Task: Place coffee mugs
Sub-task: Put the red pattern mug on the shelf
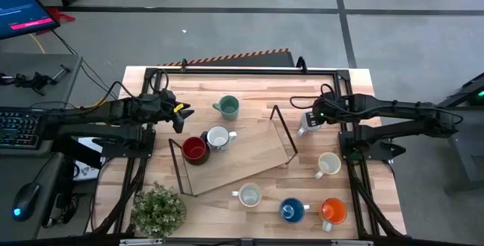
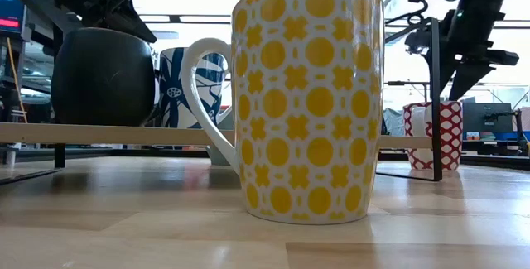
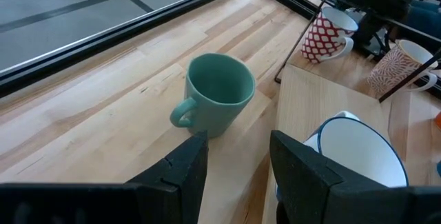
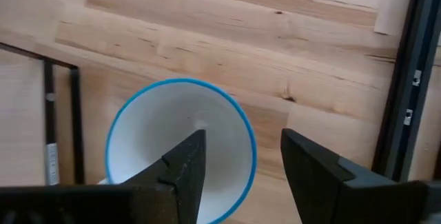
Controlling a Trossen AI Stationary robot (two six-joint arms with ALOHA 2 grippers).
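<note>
My right gripper (image 4: 238, 176) hangs spread over the white, blue-rimmed ceramic mug (image 4: 180, 148) standing on the table (image 1: 249, 76), just outside the wooden rack (image 1: 249, 151); nothing pinched. Left gripper (image 3: 238, 176) spread, empty, near the teal-green mug (image 3: 217, 93). Two mugs on the rack; I judge six left.

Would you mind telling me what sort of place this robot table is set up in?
Probably a robotics lab or workshop: a wooden table on bare grey flooring, hazard-striped tape, and a keyboard and monitor beside it.
</note>
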